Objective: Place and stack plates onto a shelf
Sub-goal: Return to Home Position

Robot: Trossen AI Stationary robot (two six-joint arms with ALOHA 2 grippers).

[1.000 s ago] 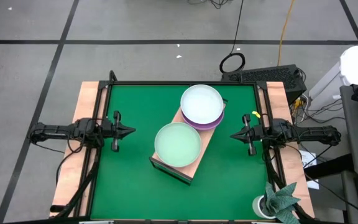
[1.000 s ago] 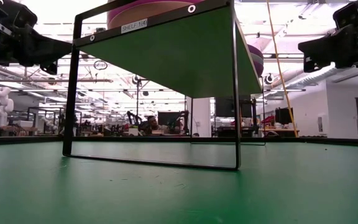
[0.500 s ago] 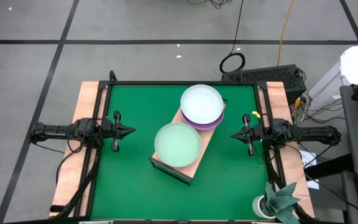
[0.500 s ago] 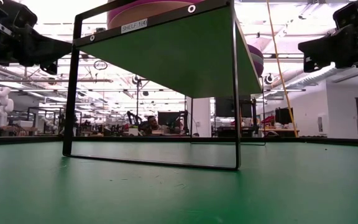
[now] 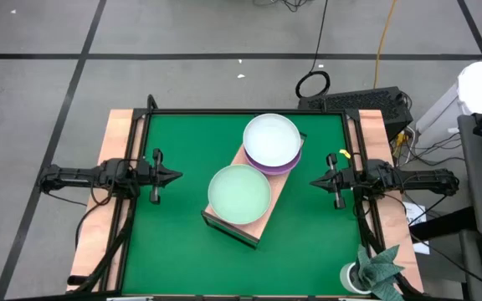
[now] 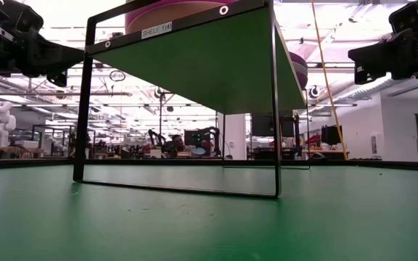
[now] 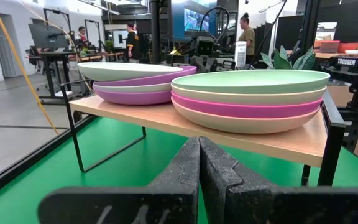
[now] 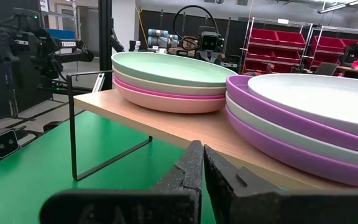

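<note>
The wooden shelf point(image 5: 253, 219) stands slantwise in the middle of the green mat on its thin dark frame point(image 6: 276, 109). Two stacks of plates rest on it. The near stack has a pale mint plate point(image 5: 239, 193) on top, over cream, magenta and salmon ones point(image 7: 247, 102). The far stack has a whitish plate point(image 5: 271, 139) on top, over purple ones point(image 8: 291, 127). My left gripper point(image 5: 176, 176) is shut at the mat's left edge, well apart from the shelf. My right gripper point(image 5: 314, 181) is shut at the right edge, also apart.
A potted plant point(image 5: 375, 272) stands at the table's near right corner. Bare green mat point(image 5: 174, 242) lies all around the shelf. People point(image 7: 247, 37) stand in the room beyond the table.
</note>
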